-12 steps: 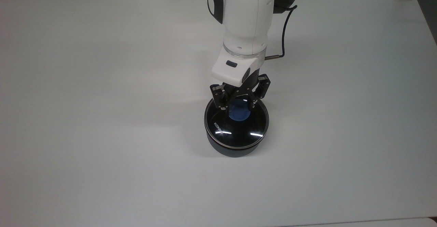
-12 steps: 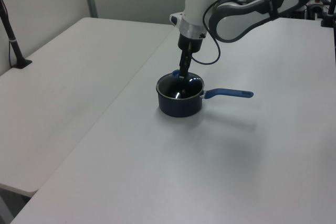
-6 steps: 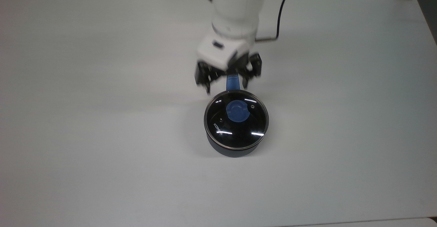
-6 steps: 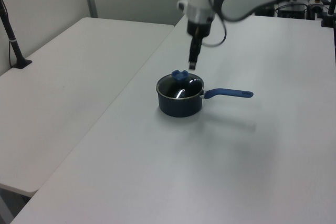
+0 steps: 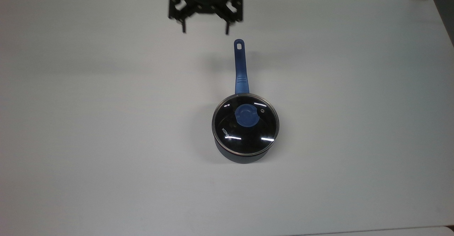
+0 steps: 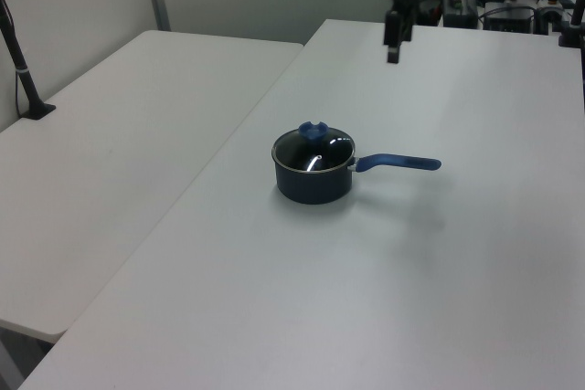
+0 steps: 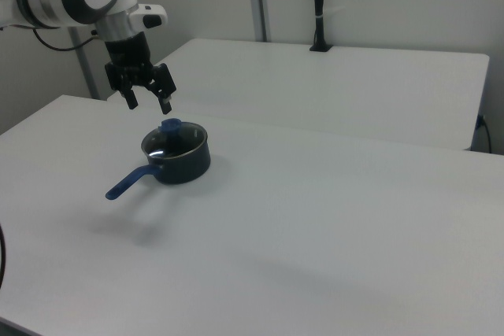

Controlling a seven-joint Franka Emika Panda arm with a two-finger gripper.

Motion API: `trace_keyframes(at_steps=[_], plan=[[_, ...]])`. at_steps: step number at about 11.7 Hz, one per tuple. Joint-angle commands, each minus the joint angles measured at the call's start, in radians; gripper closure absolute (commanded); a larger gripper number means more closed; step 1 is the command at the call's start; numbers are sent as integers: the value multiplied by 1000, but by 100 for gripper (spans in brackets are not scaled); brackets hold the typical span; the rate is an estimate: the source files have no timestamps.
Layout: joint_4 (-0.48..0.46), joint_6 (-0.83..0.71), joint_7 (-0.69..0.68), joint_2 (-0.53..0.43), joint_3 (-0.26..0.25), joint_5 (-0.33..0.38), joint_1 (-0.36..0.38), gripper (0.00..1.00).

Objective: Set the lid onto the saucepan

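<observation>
1. My gripper [image 5: 205, 28] hangs high above the white table [image 5: 88, 122], with its jaws spread wide and nothing between them. In the top view it sits near the top edge, beyond the end of the saucepan's handle.

2. The lid [image 5: 245, 124] lies flat on the saucepan [image 6: 312, 171]. Its metal rim follows the pot's mouth all the way round, and I see no tilt or overhang in the top view. The blue knob [image 5: 247, 115] stands at the centre, with the small vent hole just beside it.

3. The saucepan stands upright near the middle of the table. Its blue handle [image 5: 240, 67] runs straight toward the top view's top edge, so its holed end points at my gripper without touching it.

4. In the right view my fingertips [image 7: 165, 106] hang above and to the right view's left of the knob, well apart from it. I judge that this clearance keeps me from nudging the lid.

5. From how things lie, I judge the task done: the lid is seated and I hold nothing.

6. The one risk I see is brushing the long handle if I come down again along this line, since that could turn the pot.
</observation>
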Motion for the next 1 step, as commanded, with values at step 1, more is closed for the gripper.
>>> trace_keyframes(at_steps=[1], plan=[[-79, -84, -32, -92, 25, -11, -59, 0]])
